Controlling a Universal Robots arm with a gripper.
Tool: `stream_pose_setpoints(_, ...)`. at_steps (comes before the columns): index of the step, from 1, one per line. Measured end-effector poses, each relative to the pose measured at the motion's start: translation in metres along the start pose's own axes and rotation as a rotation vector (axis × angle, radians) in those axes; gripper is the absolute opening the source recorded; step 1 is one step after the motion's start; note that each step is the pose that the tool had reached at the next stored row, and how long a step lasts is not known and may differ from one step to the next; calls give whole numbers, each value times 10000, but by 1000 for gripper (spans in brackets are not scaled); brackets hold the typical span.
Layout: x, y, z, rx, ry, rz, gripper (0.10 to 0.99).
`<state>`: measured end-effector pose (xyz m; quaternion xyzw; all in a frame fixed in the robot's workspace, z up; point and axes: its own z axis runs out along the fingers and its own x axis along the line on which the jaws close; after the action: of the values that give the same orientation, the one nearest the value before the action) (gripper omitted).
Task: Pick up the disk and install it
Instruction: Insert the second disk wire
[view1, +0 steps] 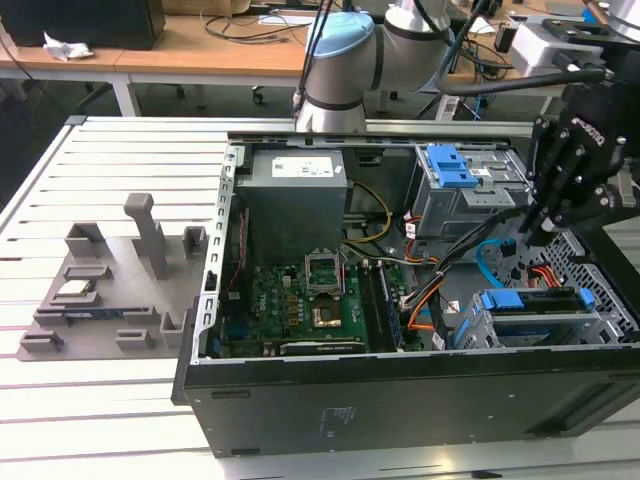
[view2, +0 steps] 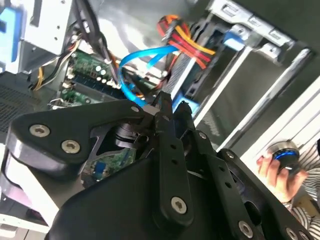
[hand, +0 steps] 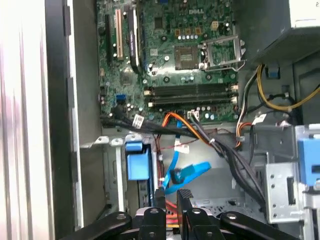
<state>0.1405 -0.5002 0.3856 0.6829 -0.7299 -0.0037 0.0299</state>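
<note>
The disk (view1: 530, 300) is a flat drive edged in bright blue. It lies in the metal drive cage (view1: 600, 325) at the near corner of the open computer case, on the exterior view's right. Its blue frame end (hand: 138, 165) shows in the first wrist view between the cage's rails. My gripper (view1: 537, 222) hangs just above the case, a little behind the disk and apart from it. Its black fingertips (hand: 185, 196) are close together with nothing between them. In the second wrist view the gripper (view2: 172, 104) points down toward blue and orange cables.
The case holds a green motherboard (view1: 300, 300), a grey power supply box (view1: 295, 200) and an upper cage with a blue latch (view1: 450, 165). Cables (hand: 200, 137) cross beside the drive cage. A grey fixture (view1: 100, 290) lies on the slatted table. A person's hand (view2: 275, 170) holds a round device.
</note>
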Motion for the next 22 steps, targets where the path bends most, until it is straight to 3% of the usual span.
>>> stream_pose_setpoints(2, -30, 94, 10, 1, 4, -35, 239)
stream_pose_setpoints(6, -26, 140, 45, 14, 19, -375, 239)
stream_pose_setpoints(14, -9, 141, 191, 33, 45, -873, 239)
stream_pose_setpoints(20, -9, 141, 202, 33, 48, -881, 239)
stream_pose_setpoints(22, -9, 141, 203, 34, 49, -881, 161)
